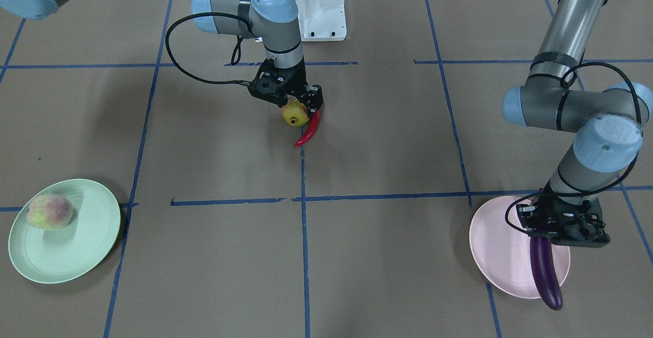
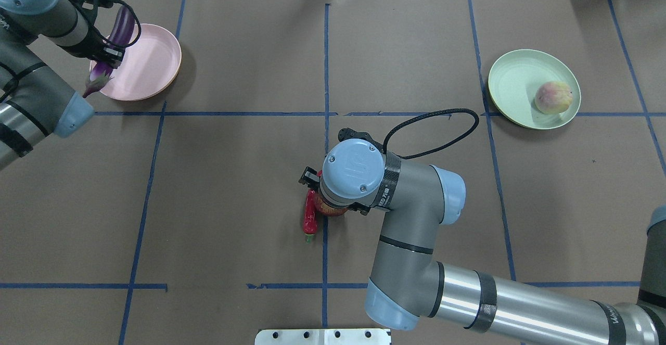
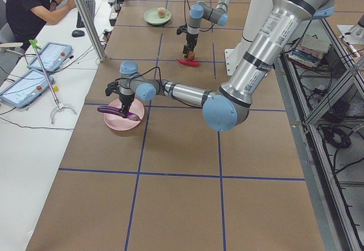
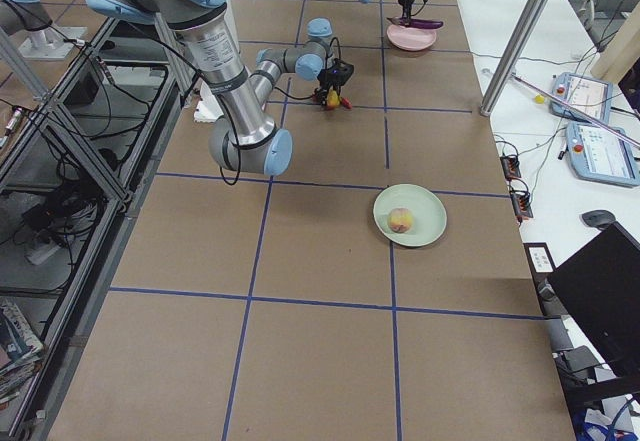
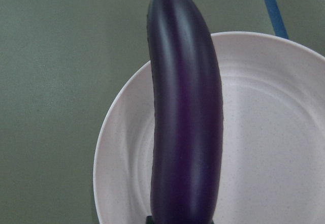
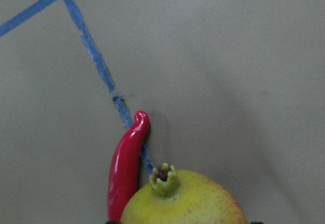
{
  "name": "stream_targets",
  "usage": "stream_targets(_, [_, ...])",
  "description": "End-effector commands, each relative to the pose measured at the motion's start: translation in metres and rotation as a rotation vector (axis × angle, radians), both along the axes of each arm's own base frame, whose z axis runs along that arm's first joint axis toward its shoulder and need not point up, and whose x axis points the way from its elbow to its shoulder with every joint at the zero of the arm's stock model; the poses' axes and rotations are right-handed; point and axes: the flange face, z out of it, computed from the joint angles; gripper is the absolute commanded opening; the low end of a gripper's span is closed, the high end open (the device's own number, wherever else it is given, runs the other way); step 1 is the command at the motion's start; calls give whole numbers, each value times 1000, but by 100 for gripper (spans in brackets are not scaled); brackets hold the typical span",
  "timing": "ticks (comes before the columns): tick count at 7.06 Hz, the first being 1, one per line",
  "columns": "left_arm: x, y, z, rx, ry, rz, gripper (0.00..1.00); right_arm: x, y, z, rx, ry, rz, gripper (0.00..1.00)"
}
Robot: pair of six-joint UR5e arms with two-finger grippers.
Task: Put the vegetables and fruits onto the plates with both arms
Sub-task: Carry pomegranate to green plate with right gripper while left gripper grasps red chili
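Left side: you find the eggplant (image 1: 545,271) lying level in the left gripper (image 1: 540,235), clamped near its stem end. The gripper is narrowed onto it. Its long body runs across the pink plate (image 1: 497,246) and the rounded tip overhangs the rim. You cannot tell whether the eggplant touches the plate.

Right side: the pomegranate (image 1: 295,113) sits directly under the right gripper (image 1: 303,107), nub end pointing away from the wrist. The gripper is nearly fully open, one finger on each side of the fruit. You cannot tell whether the fruit is off the counter (image 1: 382,256).

Obstruction: the chili (image 1: 309,130) lies right against the pomegranate on a blue tape line (image 1: 304,256). Its upper end is at one gripper finger; contact with that finger cannot be judged.

Elsewhere: the peach (image 1: 49,211) rests on the green plate (image 1: 76,246), near its rim, well apart from both grippers.
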Motion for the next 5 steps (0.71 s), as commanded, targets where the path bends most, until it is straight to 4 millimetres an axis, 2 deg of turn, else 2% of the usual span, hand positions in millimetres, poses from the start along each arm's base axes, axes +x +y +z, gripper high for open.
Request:
stream_targets(1, [0, -2, -30, 65, 52, -4, 100, 28, -6, -28, 3, -60, 36, 0])
stream_targets(2, [2, 12, -39, 73, 90, 11, 100, 62, -15, -37, 14, -97, 63, 0])
stream_targets(3, [55, 45, -69, -13, 193, -24, 100, 110, -14, -12, 19, -94, 91, 0])
stream_targets(4, [118, 99, -112, -78, 283, -34, 100, 148, -40, 14, 16, -64, 130, 0])
stream_targets(5, [148, 133, -152, -140, 363, -98, 100, 183, -74, 46, 44, -2, 145, 0])
